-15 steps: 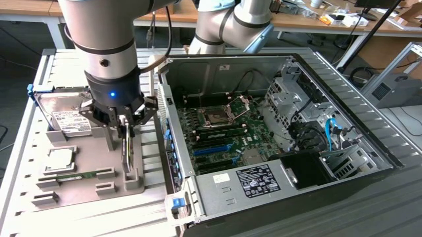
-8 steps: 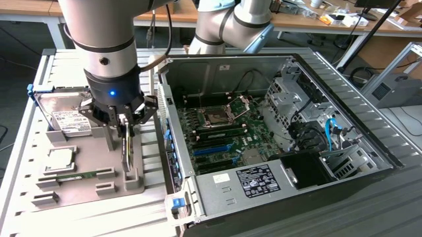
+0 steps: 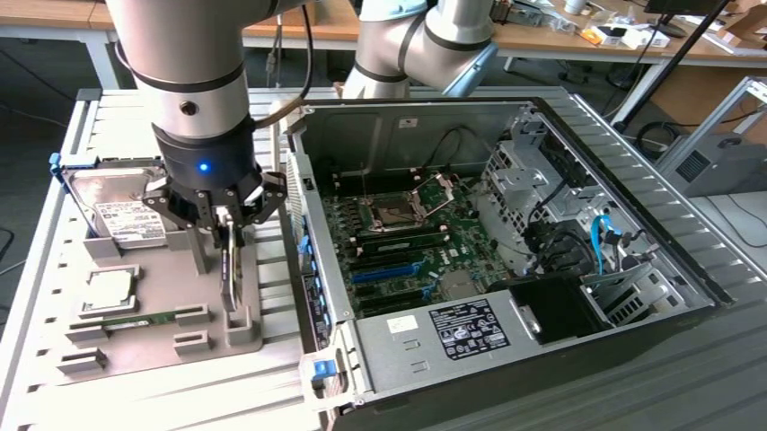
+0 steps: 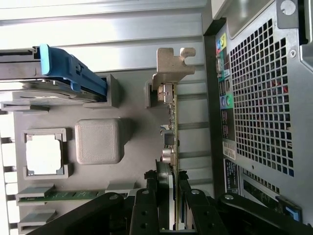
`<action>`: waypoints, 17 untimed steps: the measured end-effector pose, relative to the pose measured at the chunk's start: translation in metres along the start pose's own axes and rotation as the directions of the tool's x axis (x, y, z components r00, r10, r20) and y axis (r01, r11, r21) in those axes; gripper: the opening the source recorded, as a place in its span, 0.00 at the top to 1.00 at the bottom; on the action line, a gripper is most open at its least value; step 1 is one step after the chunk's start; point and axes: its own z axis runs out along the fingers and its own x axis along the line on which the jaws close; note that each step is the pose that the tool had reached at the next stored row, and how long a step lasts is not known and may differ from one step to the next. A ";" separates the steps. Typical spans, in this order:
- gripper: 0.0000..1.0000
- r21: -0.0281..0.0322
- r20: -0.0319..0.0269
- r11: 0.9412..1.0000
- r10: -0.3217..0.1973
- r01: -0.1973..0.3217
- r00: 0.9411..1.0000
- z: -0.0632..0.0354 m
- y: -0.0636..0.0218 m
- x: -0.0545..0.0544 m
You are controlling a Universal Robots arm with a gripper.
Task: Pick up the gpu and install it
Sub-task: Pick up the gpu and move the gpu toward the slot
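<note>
The gpu (image 4: pixel 174 127) hangs on edge just above the grey tray (image 4: pixel 132 105), long axis level alongside the computer case (image 4: pixel 264 98), silver bracket (image 4: pixel 173 66) pointing away from the hand (image 4: pixel 173 185), which pinches its upper edge

My arm (image 3: pixel 180 63) is thick silver-grey tube with black bands; one joint wears a pale blue cap (image 3: pixel 471 70). A black cable (image 3: pixel 307 54) runs along it. My dark wrist (image 3: pixel 222 148) shows a small blue light (image 3: pixel 201 167). My gripper (image 3: pixel 225 241) is black, with pin-jointed, holed fingers (image 4: pixel 145 210).

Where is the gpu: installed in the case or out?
Out: the gpu hangs on edge just above the grey tray, beside the open case.
</note>
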 end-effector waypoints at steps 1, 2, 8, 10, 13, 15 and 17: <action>0.73 0.000 0.000 1.000 0.000 0.000 1.000 -0.0003 0.0000 0.000; 0.73 0.000 0.000 1.000 0.000 0.000 1.000 -0.0006 0.0000 0.000; 0.73 0.000 0.000 1.000 0.000 0.000 1.000 -0.0022 0.0001 0.000; 0.73 0.000 0.000 1.000 0.000 0.000 1.000 -0.0026 0.0001 0.000; 0.73 0.000 0.000 1.000 0.000 0.000 1.000 -0.0030 0.0001 0.000; 0.73 0.000 0.000 1.000 0.000 0.000 1.000 -0.0035 0.0001 0.000; 0.73 0.000 0.000 1.000 0.000 0.000 1.000 -0.0038 0.0002 0.000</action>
